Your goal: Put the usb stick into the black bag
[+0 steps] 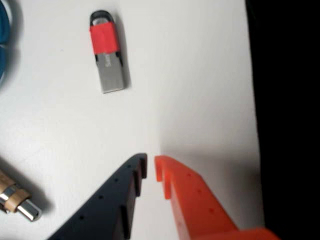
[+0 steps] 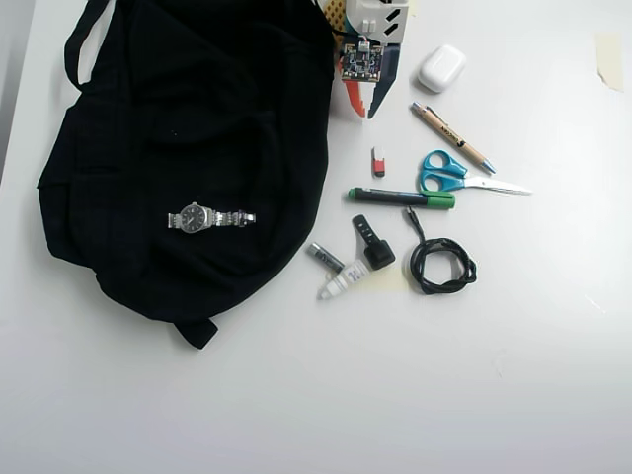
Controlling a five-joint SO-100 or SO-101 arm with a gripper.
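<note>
The usb stick (image 1: 106, 55), red with a silvery metal end, lies flat on the white table; in the overhead view (image 2: 378, 161) it sits just right of the black bag (image 2: 188, 128). The bag is large and floppy and fills the table's left; its edge is the dark strip on the right of the wrist view (image 1: 290, 100). My gripper (image 1: 150, 162) has one dark and one orange finger, with the tips almost touching and nothing between them. It hangs a short way from the stick, beside the bag's edge, near the table's top edge in the overhead view (image 2: 365, 111).
A wristwatch (image 2: 210, 217) lies on the bag. Right of the stick are a white case (image 2: 440, 68), a pen (image 2: 452, 138) and blue scissors (image 2: 454, 176); below it in the overhead view are a green marker (image 2: 400, 197), a black cable (image 2: 441, 265), a grey tube (image 2: 324, 257) and a whitish capped piece (image 2: 344, 281).
</note>
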